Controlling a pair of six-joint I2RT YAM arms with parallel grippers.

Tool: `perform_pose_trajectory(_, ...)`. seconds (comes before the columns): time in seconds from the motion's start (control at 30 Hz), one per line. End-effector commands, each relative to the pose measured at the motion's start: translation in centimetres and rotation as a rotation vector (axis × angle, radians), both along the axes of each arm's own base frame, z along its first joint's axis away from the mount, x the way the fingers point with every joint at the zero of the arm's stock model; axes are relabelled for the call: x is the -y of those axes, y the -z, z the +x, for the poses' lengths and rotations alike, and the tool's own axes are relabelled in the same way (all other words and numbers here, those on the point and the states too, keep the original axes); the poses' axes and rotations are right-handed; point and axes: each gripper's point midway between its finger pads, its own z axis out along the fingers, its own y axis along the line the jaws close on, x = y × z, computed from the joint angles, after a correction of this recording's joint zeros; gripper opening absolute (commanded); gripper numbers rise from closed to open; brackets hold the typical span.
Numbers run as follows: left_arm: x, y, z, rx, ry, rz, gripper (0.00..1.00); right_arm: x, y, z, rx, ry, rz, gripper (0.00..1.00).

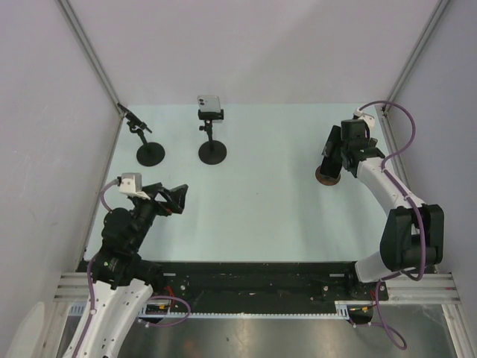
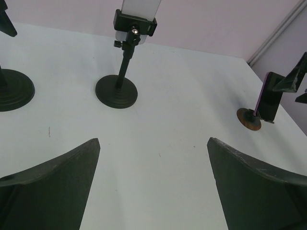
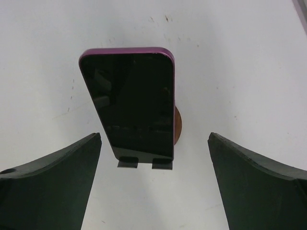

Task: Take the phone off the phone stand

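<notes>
A purple-edged phone (image 3: pixel 127 100) with a dark screen leans upright on a small black stand (image 3: pixel 144 164) with a round brown base (image 3: pixel 176 125). My right gripper (image 3: pixel 154 136) is open, its fingers either side of the phone's lower end and not touching it. In the top view the right gripper (image 1: pixel 330 153) hangs over the brown base (image 1: pixel 326 177) at the right. The left wrist view shows the same phone (image 2: pixel 267 101) far right. My left gripper (image 1: pixel 179 198) is open and empty at the near left, above bare table (image 2: pixel 153 140).
A white phone (image 1: pixel 209 102) sits clamped on a tall black pole stand (image 1: pixel 212 152) at the back centre; it also shows in the left wrist view (image 2: pixel 139 7). An empty black pole stand (image 1: pixel 150 154) stands left of it. White walls enclose the table.
</notes>
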Motion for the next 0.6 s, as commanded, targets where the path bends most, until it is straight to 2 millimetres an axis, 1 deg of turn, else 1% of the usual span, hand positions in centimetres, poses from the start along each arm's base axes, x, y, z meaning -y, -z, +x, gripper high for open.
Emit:
perform_pose_trajectory(0.0, 0.5, 0.6, 0.1, -0.018, 0.021, 0.012, 1.00, -0.8, -3.0, 3.0, 0.136, -0.006, 0.060, 1.00)
perform_pose_trajectory(0.27, 1.1, 0.7, 0.0, -0.027, 0.043, 0.013, 1.00, -1.3, -2.4, 4.4, 0.143, -0.015, 0.058, 1.00)
perform_pose_trajectory(0.37, 1.2, 0.7, -0.1, -0.025, 0.044, 0.015, 1.00, -0.9, -1.5, 4.8, 0.122, 0.006, 0.035, 1.00)
perform_pose_trajectory(0.4, 1.2, 0.7, -0.1, -0.023, 0.044, 0.014, 1.00, -0.8, -1.2, 4.8, 0.114, 0.012, 0.029, 1.00)
perform_pose_trajectory(0.43, 1.3, 0.7, -0.1, -0.022, 0.049, 0.014, 1.00, -0.6, -0.4, 4.8, 0.091, 0.025, 0.014, 1.00)
perform_pose_trajectory(0.57, 1.4, 0.7, -0.2, -0.023, 0.054, 0.015, 1.00, -0.3, 0.8, 4.7, 0.058, 0.041, -0.023, 1.00)
